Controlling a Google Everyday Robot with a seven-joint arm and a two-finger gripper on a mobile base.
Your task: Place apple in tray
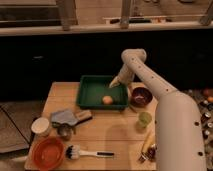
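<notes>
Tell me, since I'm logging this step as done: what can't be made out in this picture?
All in the camera view:
- The tray's right rear corner, hidden by the gripper above it.
- The table's right side and part of a yellowish item, covered by the arm.
- Orange things, cut off by the right edge.
- The apple in the tray: surface detail too small.

Wooden table [115, 135] holding a purple bowl [141, 96] at 2 o'clock, green cup [144, 119] at 3, orange bowl [48, 152] at 8.
</notes>
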